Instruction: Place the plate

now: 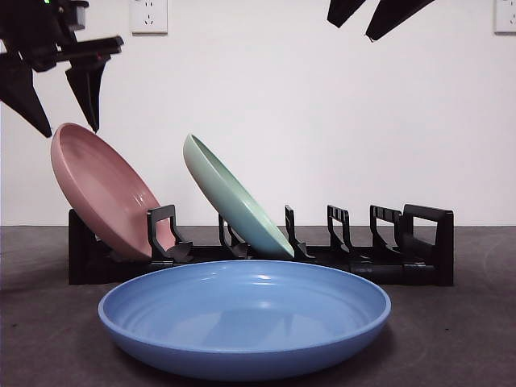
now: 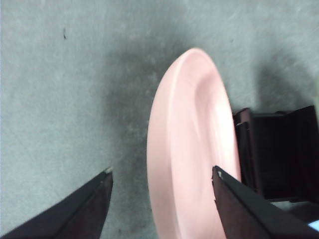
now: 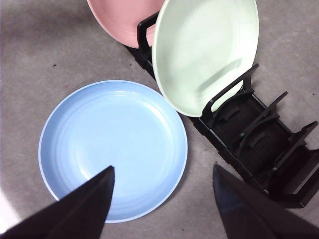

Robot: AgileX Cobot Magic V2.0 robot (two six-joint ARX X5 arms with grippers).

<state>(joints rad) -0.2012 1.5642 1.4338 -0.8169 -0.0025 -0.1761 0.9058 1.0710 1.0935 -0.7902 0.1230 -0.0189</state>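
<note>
Your left gripper (image 1: 60, 121) hung spread over the pink plate (image 1: 105, 193), slotted leaning in the rack (image 1: 403, 258); blue plate (image 1: 246, 318) lay flat, the pink one likely next.

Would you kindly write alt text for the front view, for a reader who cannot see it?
A blue plate lies flat on the dark table before a black rack holding a tilted pink plate and green plate. The open left gripper hangs above the pink plate; the right gripper waits at the top edge.
</note>
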